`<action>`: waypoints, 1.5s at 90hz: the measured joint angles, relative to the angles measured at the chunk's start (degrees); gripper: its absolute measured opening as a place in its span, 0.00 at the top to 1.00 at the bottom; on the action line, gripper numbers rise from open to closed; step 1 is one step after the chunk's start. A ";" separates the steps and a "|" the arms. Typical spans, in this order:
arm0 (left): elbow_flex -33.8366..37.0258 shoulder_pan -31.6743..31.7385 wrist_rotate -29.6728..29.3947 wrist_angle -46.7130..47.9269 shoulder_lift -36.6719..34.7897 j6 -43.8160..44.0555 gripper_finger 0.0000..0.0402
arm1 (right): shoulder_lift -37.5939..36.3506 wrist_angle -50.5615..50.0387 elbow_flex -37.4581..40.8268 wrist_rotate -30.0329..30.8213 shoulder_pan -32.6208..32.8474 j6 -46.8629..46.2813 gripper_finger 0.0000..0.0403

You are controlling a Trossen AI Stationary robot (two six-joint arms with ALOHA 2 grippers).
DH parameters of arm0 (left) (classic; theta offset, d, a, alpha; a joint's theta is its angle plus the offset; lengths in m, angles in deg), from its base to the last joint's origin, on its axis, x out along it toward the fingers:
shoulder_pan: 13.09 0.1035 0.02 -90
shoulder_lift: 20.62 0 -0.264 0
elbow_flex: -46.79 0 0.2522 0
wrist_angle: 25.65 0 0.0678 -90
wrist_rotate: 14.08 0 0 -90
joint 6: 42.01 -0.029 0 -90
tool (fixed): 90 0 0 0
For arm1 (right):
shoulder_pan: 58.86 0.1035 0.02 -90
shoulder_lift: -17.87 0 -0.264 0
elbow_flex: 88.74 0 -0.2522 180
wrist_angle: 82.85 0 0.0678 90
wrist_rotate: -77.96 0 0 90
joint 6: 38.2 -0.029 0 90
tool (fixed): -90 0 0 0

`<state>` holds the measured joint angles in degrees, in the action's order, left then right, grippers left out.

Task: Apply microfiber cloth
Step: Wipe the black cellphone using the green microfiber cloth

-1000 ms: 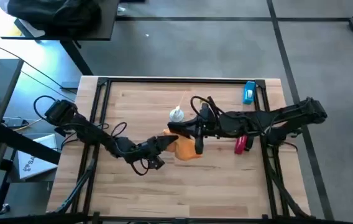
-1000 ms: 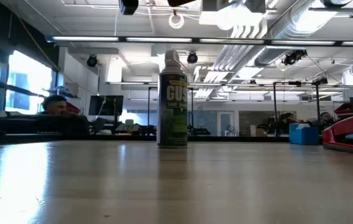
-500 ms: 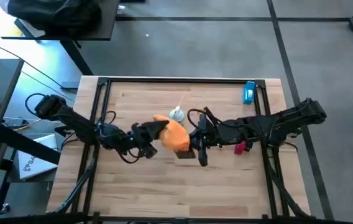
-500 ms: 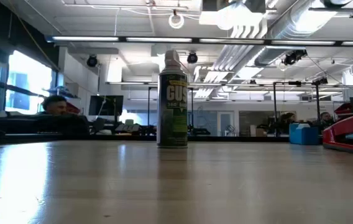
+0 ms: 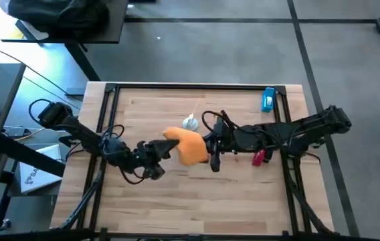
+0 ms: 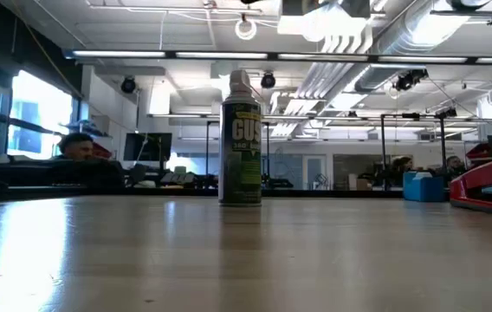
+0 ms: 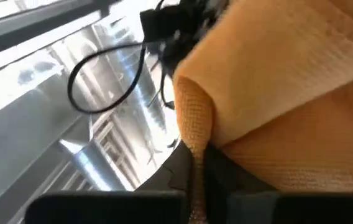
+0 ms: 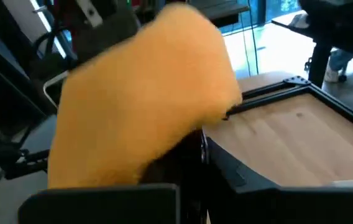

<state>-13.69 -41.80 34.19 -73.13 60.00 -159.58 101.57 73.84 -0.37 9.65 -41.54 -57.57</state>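
Microfiber cloth (image 5: pixel 188 145) (one) between two tools

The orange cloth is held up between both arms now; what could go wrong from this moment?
1. The left gripper pinches only an edge of the microfiber cloth, so it may slip free.
2. The spray can stands close behind the cloth; a sweeping arm could knock it over.
3. The cloth covers much of the right wrist view, hiding what lies ahead.

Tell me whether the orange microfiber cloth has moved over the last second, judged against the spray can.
Yes. The orange microfiber cloth moved from just below the spray can up and leftward, closer to it.
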 joint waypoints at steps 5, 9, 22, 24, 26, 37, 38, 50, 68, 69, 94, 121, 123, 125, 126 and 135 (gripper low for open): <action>0.00 0.15 0.06 2.08 0.00 1.96 1.00 | 0.00 0.59 0.00 -0.82 0.02 0.06 0.98; 0.00 0.77 0.08 3.31 0.02 3.37 1.00 | 0.00 0.90 0.00 -1.81 -0.01 0.09 0.98; 0.00 2.60 0.07 4.69 0.00 7.37 1.00 | -0.02 0.67 0.00 -1.79 -0.12 0.20 0.98; -0.01 2.73 0.13 4.98 0.00 7.90 1.00 | -0.02 0.60 0.00 -1.54 -0.12 0.21 0.98; -0.04 2.83 0.34 5.36 0.00 8.43 1.00 | -0.02 0.54 0.00 -1.47 -0.10 0.24 0.98; -0.04 2.82 1.47 7.10 0.00 11.33 1.00 | -0.02 0.71 0.00 0.04 -0.02 0.38 0.98; -0.04 2.82 1.52 7.39 0.00 11.60 1.00 | -0.02 0.73 0.00 0.27 -0.07 0.39 0.98; -0.02 2.73 1.03 11.05 0.11 15.22 1.00 | -0.02 2.21 0.00 0.79 -0.85 0.61 0.98; 0.00 2.67 0.91 15.55 0.15 20.42 1.00 | -0.04 6.62 -0.02 0.31 -0.95 3.60 0.98; 0.00 2.67 0.93 15.71 0.15 20.68 1.00 | -0.04 6.82 -0.02 0.32 -0.95 3.77 0.98; 0.00 2.67 1.30 21.95 0.14 28.48 1.00 | -0.07 9.21 -0.02 0.20 -0.98 4.98 0.98; 0.02 2.67 3.98 29.28 0.26 38.64 1.00 | -1.54 12.40 -0.02 -0.71 -0.98 7.94 0.98; 0.03 2.67 4.02 29.95 0.26 39.66 1.00 | -1.86 12.57 -0.03 -0.84 -0.98 7.95 0.98; 0.06 2.67 3.99 30.52 0.26 40.61 1.00 | -2.11 12.71 -0.06 -1.05 -0.96 7.90 0.98; 0.07 2.68 3.92 30.82 0.26 41.07 1.00 | -2.24 12.80 -0.08 -1.20 -0.95 7.85 0.98; 0.09 2.76 3.31 32.20 0.26 44.04 1.00 | -3.50 12.40 -0.20 -1.90 -0.67 7.80 0.98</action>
<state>-13.60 -39.04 37.49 -40.93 60.26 -115.53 98.07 86.23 -0.56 7.75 -42.21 -49.77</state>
